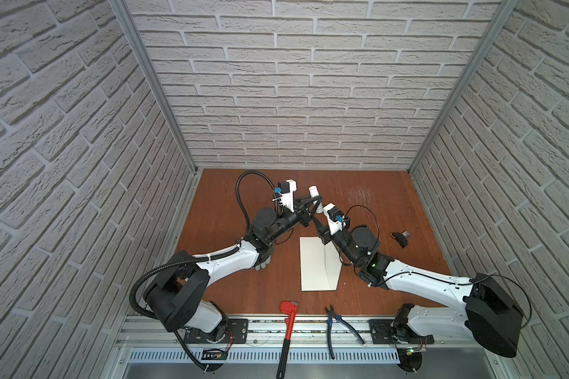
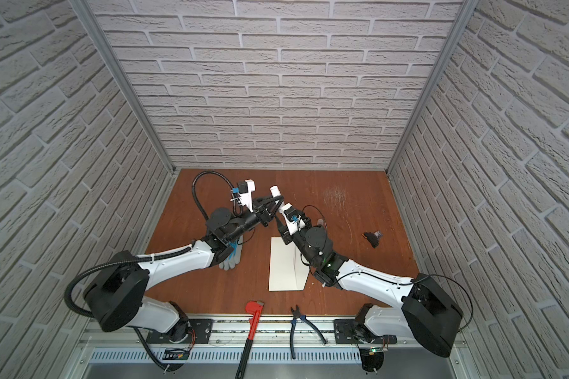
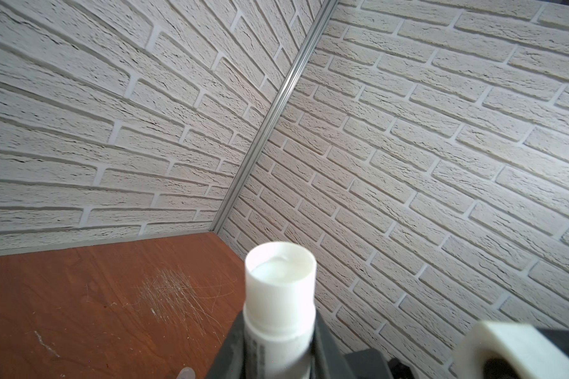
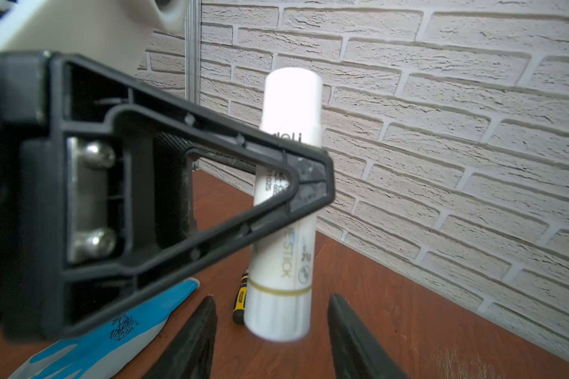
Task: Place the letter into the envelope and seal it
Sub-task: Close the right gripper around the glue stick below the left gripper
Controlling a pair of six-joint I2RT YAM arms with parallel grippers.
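1. You have a brown wooden table [image 1: 243, 295] boxed in by brick-patterned walls.
2. The envelope [image 1: 312, 265] [image 2: 283, 265] lies flat near the middle of the table, clear of both sets of fingers. It is nearer you than both grippers, and its far end is partly covered by the right arm. A crease runs along its length on the right arm's side. You cannot tell what lies inside it.
3. Your left gripper [image 1: 314, 200] [image 3: 278, 354] is raised above the table beyond the envelope. Its fingers [image 4: 211, 197] are clamped on the middle of a white glue stick [image 3: 280, 285] [image 4: 286, 262], which stands roughly upright with its white cap on top.
4. Your right gripper [image 4: 271, 298] faces the left one. Its fingers are apart, one on each side of the glue stick's lower end, and the right wrist view shows a gap on both sides.
5. A red pipe wrench [image 1: 288, 328] lies across the table's near edge.
6. A grey and blue glove [image 2: 230, 262] lies under the left arm.
7. Blue-handled pliers [image 1: 334, 325] lie beside the wrench.
8. A black and yellow screwdriver [image 4: 240, 295] lies by the glove.
9. A small black object [image 1: 400, 238] sits well to the right.
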